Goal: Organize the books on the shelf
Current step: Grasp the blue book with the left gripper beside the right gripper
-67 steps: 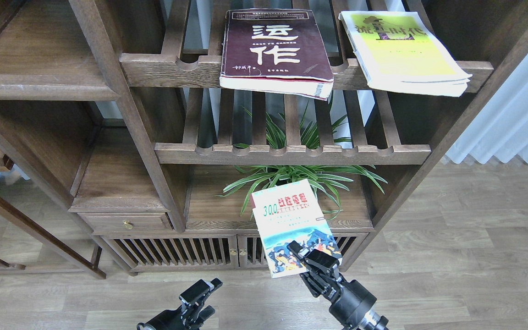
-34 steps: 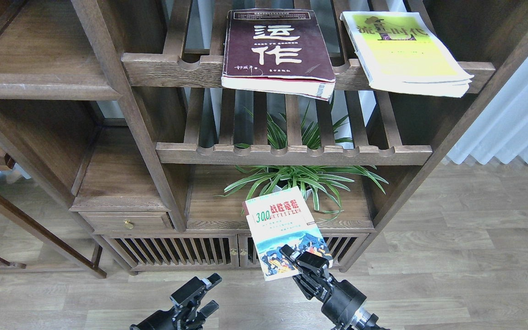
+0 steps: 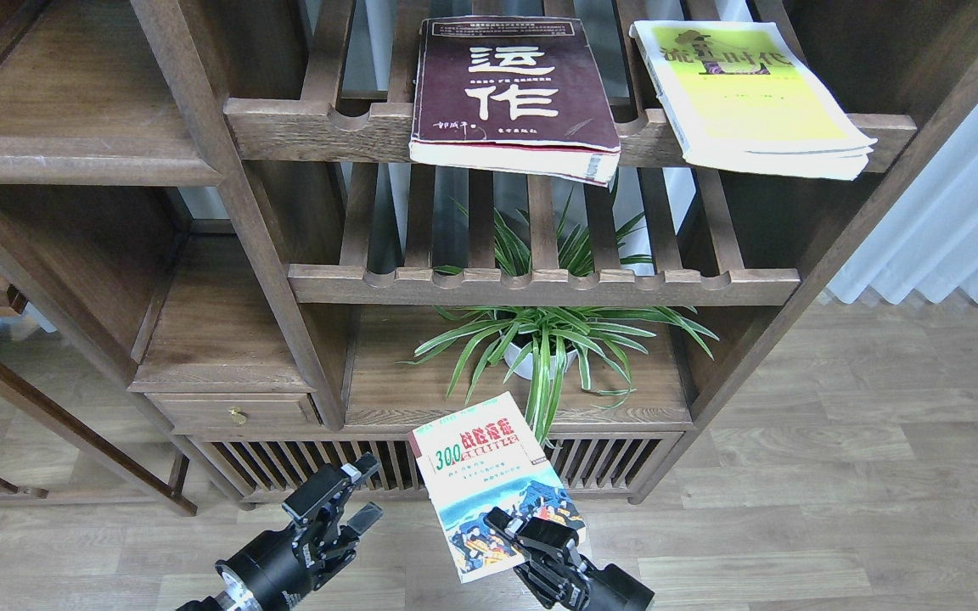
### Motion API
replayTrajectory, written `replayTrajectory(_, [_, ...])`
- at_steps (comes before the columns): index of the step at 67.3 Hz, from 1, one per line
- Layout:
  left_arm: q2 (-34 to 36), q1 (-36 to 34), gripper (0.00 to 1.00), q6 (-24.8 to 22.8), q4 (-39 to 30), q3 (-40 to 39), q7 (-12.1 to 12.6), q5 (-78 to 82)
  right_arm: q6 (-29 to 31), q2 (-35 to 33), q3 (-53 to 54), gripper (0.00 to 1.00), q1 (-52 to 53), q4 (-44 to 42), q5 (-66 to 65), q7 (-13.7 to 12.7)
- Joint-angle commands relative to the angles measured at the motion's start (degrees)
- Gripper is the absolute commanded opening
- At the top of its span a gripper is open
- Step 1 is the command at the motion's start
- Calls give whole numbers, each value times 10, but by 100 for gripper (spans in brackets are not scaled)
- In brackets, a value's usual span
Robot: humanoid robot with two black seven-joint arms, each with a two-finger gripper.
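Observation:
The thick maroon book point(image 3: 513, 89) with white characters lies flat on the upper slatted rack. The yellow-green book point(image 3: 748, 93) lies to its right on the same rack, its corner overhanging the rail. My right gripper point(image 3: 531, 536) is shut on the lower edge of the "300" book point(image 3: 485, 475) and holds it tilted in the air in front of the cabinet's bottom doors. My left gripper point(image 3: 343, 501) is open and empty, just left of that book. The solid dark-brown shelf point(image 3: 73, 119) with a rounded front edge is at the upper left and bears nothing.
A spider plant point(image 3: 553, 339) in a white pot stands in the lower compartment behind the held book. A second slatted rack point(image 3: 540, 284) sits below the first. A drawer with a brass knob point(image 3: 237, 416) is at lower left. A white curtain point(image 3: 956, 229) hangs at the right.
My right gripper has carried the "300" book down and to the left, away from the plant. My left gripper has risen and moved closer to the book.

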Motion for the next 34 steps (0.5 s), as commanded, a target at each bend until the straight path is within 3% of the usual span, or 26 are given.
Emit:
replayTrajectory(1, [-32, -10, 99, 0, 11, 6, 1, 6, 0, 0, 0, 3, 0, 0, -10, 0])
replayTrajectory(34, [-86, -32, 99, 0, 73, 49, -1, 23, 0, 0, 0, 2, 1, 20, -13, 0])
